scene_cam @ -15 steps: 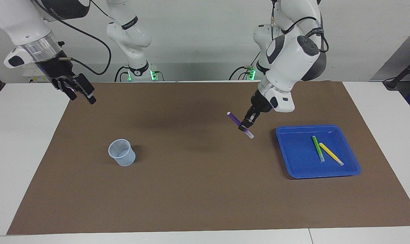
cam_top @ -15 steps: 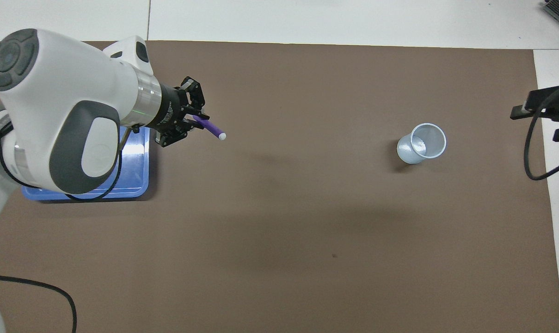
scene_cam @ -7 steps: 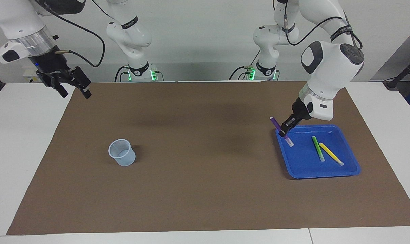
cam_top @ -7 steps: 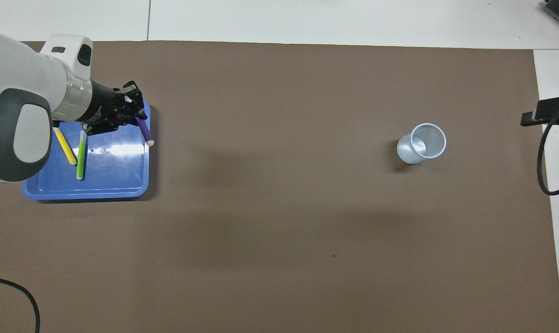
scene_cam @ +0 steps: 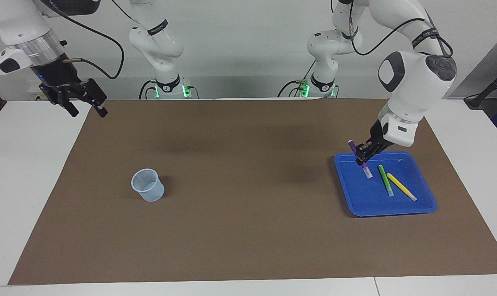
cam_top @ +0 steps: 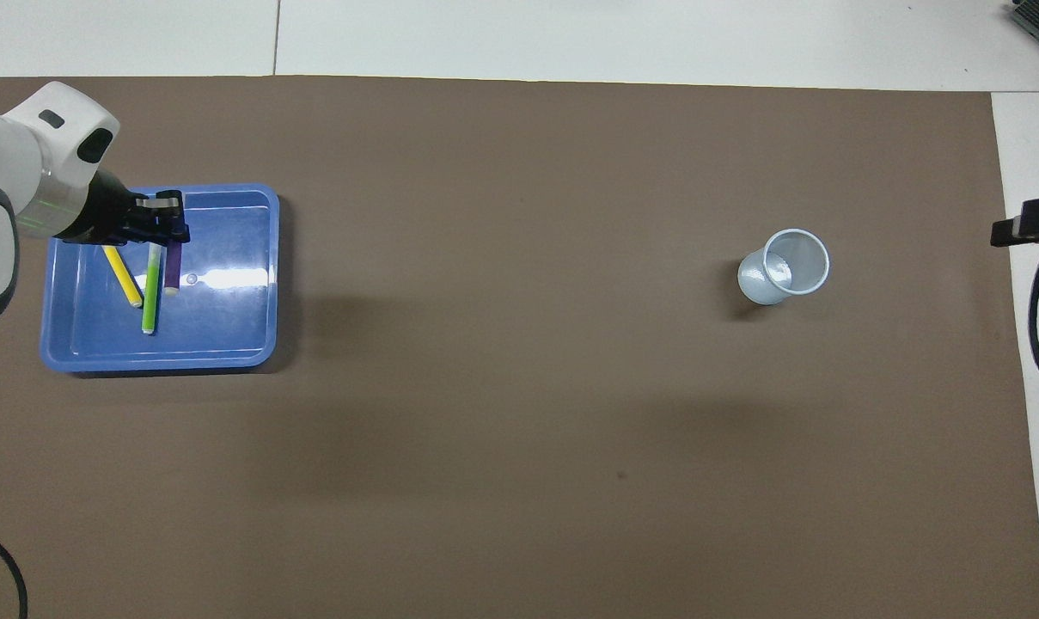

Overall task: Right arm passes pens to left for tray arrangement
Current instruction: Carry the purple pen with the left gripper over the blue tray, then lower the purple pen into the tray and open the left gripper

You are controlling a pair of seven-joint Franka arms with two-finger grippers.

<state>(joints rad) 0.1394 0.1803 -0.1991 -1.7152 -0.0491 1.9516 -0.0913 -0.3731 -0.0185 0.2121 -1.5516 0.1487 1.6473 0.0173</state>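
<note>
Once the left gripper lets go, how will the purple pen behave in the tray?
The purple pen is slim and round, so it may roll. It hangs tilted in the left gripper, so it should tip flat. The blue tray's raised rim likely stops it.

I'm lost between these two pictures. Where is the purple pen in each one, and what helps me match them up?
Facing view: the slim purple pen is at the picture's right, tilted, in the shut left gripper over the shallow blue plastic tray.
Overhead view: the purple pen is at the picture's left, over the same tray.
Shared landmark: the bright green pen lying in the tray beside it.
</note>
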